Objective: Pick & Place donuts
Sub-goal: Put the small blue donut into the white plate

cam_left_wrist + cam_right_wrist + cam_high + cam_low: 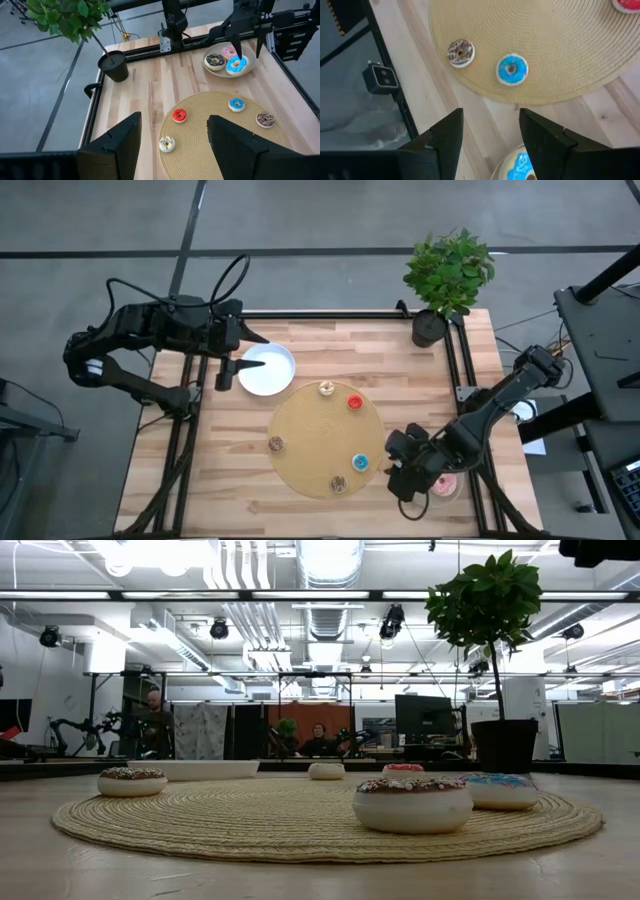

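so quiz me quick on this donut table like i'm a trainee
1. How many donuts lie on the woven mat?
2. True or false: the white plate holds a donut.
3. Which colour of donut is not on the beige plate? a) pink b) red c) blue

Key: 1. five; 2. false; 3. b
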`<state>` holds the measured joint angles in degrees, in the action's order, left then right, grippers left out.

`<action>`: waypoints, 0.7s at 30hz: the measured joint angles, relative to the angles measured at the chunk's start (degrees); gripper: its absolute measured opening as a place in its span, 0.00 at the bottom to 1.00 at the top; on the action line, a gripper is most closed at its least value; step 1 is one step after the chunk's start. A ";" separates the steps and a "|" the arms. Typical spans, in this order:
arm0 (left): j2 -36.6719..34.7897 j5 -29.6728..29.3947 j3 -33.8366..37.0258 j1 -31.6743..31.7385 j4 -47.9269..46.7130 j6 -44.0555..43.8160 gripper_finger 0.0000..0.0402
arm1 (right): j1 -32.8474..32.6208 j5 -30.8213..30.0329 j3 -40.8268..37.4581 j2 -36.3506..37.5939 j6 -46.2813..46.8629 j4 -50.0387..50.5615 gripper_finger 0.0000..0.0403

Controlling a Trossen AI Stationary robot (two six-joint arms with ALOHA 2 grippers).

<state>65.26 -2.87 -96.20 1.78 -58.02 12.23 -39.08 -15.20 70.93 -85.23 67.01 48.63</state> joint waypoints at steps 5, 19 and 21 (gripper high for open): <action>1.02 0.00 0.00 0.00 0.07 -0.38 0.50 | 1.71 2.13 -0.13 0.00 -1.23 0.12 0.46; 1.26 0.00 0.00 0.00 -1.35 1.08 0.50 | 10.14 7.89 -0.15 -0.28 -0.11 -0.49 0.41; 1.24 0.00 0.00 0.00 -2.14 1.45 0.50 | 10.82 8.09 -0.15 -0.28 0.34 -1.02 0.40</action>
<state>66.50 -2.87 -96.20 1.78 -60.16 13.68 -28.26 -7.11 70.78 -85.52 67.34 47.61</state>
